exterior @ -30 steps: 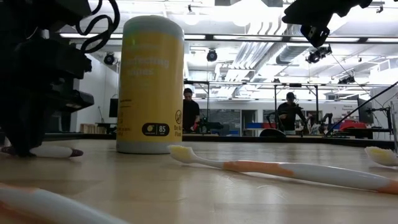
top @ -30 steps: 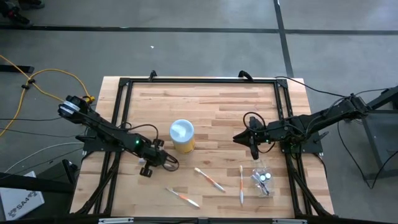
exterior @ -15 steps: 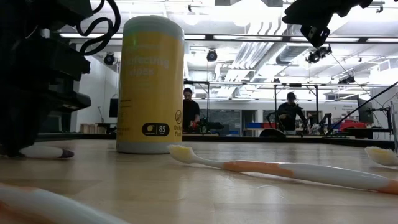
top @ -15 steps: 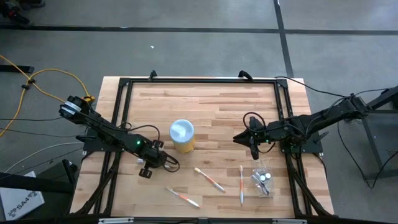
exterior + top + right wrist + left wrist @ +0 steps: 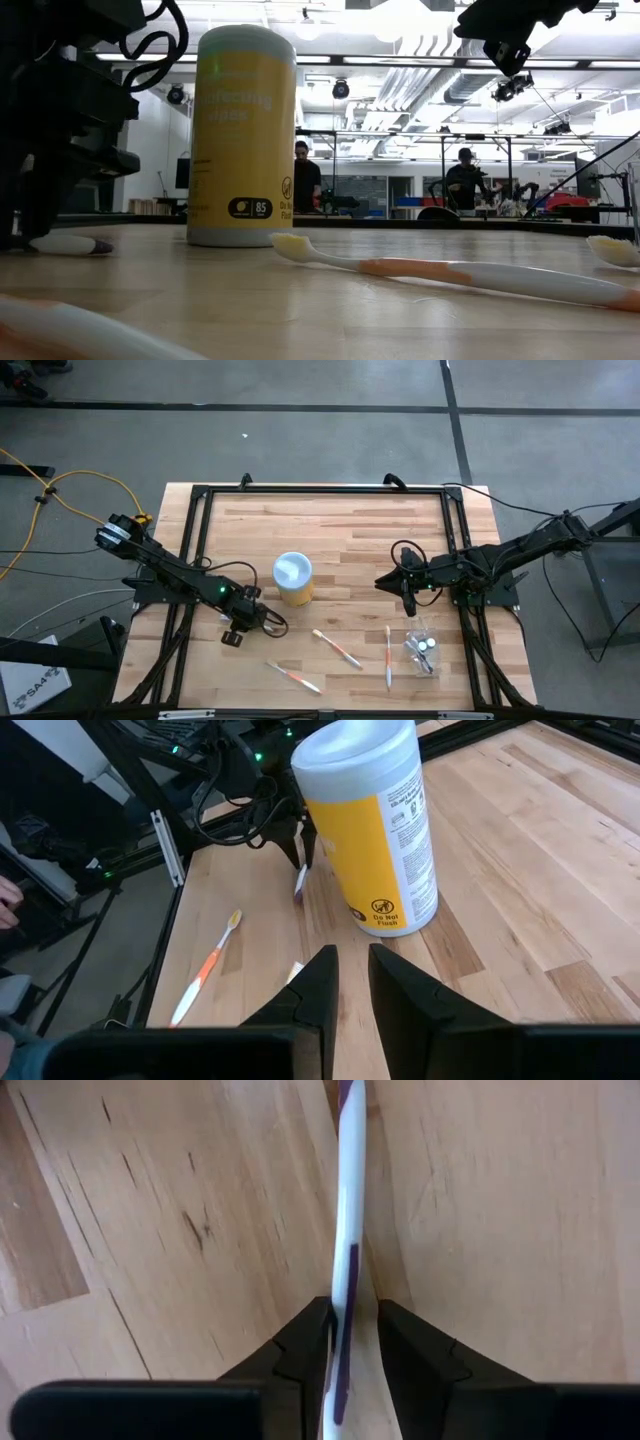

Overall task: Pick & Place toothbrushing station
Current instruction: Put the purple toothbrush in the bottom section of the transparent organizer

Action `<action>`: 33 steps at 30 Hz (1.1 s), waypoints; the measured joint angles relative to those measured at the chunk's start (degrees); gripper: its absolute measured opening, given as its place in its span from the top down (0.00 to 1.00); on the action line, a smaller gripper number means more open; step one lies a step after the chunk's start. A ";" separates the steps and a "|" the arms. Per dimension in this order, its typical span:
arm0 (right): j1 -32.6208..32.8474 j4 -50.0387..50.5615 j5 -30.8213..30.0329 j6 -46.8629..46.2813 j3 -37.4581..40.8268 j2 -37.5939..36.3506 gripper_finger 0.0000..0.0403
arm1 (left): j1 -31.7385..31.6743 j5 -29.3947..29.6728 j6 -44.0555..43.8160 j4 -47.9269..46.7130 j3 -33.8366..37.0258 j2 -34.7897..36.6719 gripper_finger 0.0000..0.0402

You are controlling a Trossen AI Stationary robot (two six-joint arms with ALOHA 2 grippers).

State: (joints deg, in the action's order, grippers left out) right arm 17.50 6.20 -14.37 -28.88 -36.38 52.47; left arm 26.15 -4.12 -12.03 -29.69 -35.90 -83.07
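1. A white toothbrush with a purple stripe (image 5: 346,1230) lies flat on the wooden counter (image 5: 350,530), at its left side, just left of a yellow wipes canister (image 5: 292,578).
2. The left hand (image 5: 234,634) is low over this toothbrush, one dark finger (image 5: 305,1345) on each side of the handle. The fingers stand slightly parted, close beside the handle; the toothbrush rests on the counter.
3. In the low view the toothbrush's end (image 5: 70,243) shows on the wood beneath the left arm's dark body.
4. Three orange-and-white toothbrushes lie toward the counter's near edge: one (image 5: 294,677) low and left of centre, one (image 5: 337,648) in the middle, one (image 5: 388,656) further right.
5. A clear holder cup (image 5: 422,649) sits just right of the last toothbrush, with white-capped bottles inside.
6. The right hand (image 5: 409,606) hangs above the counter, near and above the cup, well apart from the left hand. Its fingers (image 5: 318,982) stand narrowly apart and hold nothing.
7. People stand in the room far behind the counter.
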 joint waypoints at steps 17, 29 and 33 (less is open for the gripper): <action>0.00 0.02 0.01 -1.31 0.00 0.00 0.87 | -0.04 2.87 -0.13 -0.57 0.00 -1.92 0.97; 0.00 0.04 0.00 -1.31 0.00 0.00 0.87 | 1.96 3.41 -0.56 -0.82 -1.40 -2.21 0.99; 0.00 0.04 0.02 -1.31 0.00 0.00 0.87 | 2.08 3.31 -0.42 -4.23 -4.38 -2.34 0.99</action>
State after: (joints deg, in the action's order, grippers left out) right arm 17.50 6.24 -14.36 -30.20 -36.38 52.47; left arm 28.23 -0.82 -12.45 -33.92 -40.28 -85.41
